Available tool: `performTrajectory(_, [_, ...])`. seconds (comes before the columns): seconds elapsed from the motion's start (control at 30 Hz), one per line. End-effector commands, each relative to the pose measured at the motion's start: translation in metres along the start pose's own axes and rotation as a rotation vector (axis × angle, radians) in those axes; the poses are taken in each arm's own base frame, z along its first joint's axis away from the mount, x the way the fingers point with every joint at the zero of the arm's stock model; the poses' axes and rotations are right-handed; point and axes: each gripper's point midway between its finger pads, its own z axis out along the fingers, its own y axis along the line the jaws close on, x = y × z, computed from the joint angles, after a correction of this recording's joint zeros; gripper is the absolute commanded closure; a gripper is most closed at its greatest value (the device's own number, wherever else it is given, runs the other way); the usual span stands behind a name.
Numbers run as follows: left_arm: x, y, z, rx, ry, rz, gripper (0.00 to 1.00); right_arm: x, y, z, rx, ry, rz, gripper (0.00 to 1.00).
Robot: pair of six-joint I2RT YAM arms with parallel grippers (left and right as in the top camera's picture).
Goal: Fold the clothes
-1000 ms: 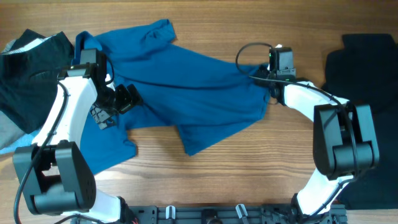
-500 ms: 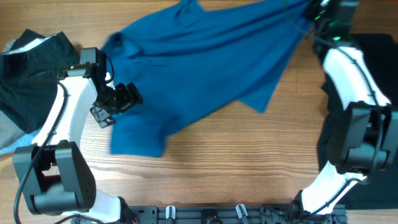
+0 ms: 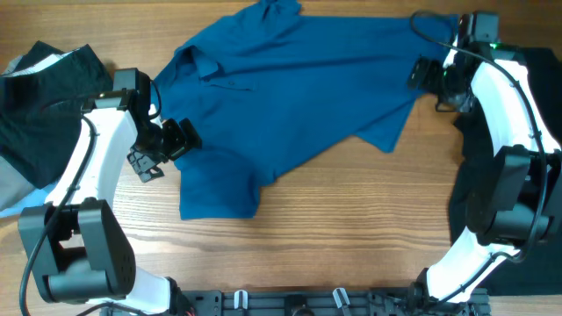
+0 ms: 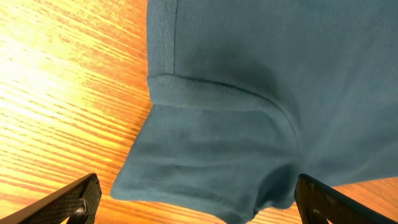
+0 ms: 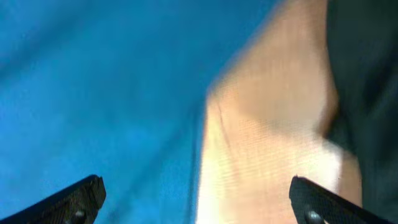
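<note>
The royal-blue shirt [image 3: 299, 88] lies spread across the table's middle and far side, collar [image 3: 211, 72] toward the left. Its lower corner [image 3: 219, 189] reaches toward the front. My left gripper [image 3: 171, 149] hovers open at the shirt's left edge. In the left wrist view the hemmed blue corner [image 4: 217, 143] lies between and ahead of the wide-apart fingers [image 4: 74, 199]. My right gripper [image 3: 428, 81] stands open over the shirt's right edge, holding nothing. The blurred right wrist view shows blue fabric [image 5: 93, 93] beside bare wood [image 5: 267, 124].
A black garment [image 3: 44, 114] is heaped at the far left, with a bit of light cloth under it. Another black cloth [image 3: 551, 70] lies along the right side, partly under my right arm. Bare wood shows along the front [image 3: 351, 228].
My right gripper swept the shirt's right edge up and to the far right, spreading it out, then opened and let go. The left arm has stayed put.
</note>
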Motion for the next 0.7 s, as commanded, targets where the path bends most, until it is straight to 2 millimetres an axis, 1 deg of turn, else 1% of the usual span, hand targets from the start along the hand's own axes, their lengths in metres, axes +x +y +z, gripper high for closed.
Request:
performTrajectory(0.0, [0.005, 0.005, 0.002, -0.023, 0.016, 0.016, 0.00, 0.030, 0.001, -0.008, -0.018, 0.123, 0.017, 0.00])
performTrajectory(0.07, [0.007, 0.007, 0.001, -0.032, 0.024, 0.015, 0.00, 0.049, 0.001, -0.009, -0.028, 0.203, 0.027, 0.01])
performTrajectory(0.17, [0.008, 0.008, 0.001, -0.035, 0.029, 0.014, 0.00, 0.070, 0.000, -0.007, -0.034, 0.280, 0.031, 0.01])
performTrajectory(0.33, [0.008, 0.010, 0.002, -0.047, 0.024, 0.014, 0.00, 0.096, -0.005, 0.001, -0.024, 0.365, 0.052, 0.03])
performTrajectory(0.4, [0.008, 0.010, 0.002, -0.049, 0.026, 0.013, 0.00, 0.108, -0.002, 0.004, -0.050, 0.395, 0.061, 0.04])
performTrajectory(0.53, [0.011, 0.014, 0.008, -0.056, 0.035, 0.015, 0.00, 0.125, 0.002, 0.005, -0.097, 0.423, 0.074, 0.04])
performTrajectory(0.67, [0.015, 0.019, 0.019, -0.061, 0.041, 0.012, 0.00, 0.138, 0.003, 0.003, -0.125, 0.429, 0.075, 0.04])
